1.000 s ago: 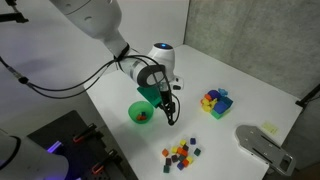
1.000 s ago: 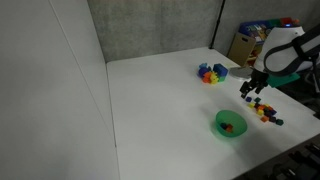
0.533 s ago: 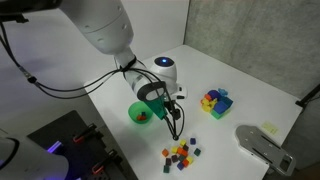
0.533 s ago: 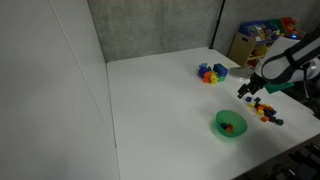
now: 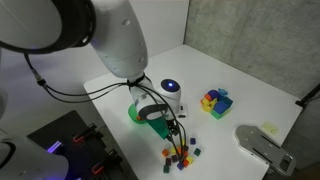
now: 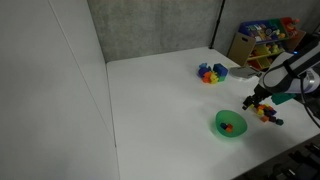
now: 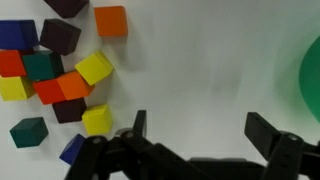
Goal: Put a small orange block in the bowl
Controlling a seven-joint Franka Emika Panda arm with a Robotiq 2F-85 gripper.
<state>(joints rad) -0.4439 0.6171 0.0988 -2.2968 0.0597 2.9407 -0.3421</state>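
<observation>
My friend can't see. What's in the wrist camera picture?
An open gripper hangs over a white table. Left of it lies a pile of small coloured blocks, one orange block at the top. The edge of the green bowl shows at right.

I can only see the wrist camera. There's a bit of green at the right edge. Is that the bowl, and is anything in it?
Observer: Yes, that's the small round bright green plastic bowl. In an exterior view a small reddish-orange piece lies inside it.
Child: Are there more toys that I can't see?
Observer: A chunky multicoloured block stack sits farther along the white table, apart from your pile of small coloured cubes.
Child: Where is the arm?
Observer: The end effector hangs low right at that pile, and the arm above it hides most of the bowl in that exterior view.
</observation>
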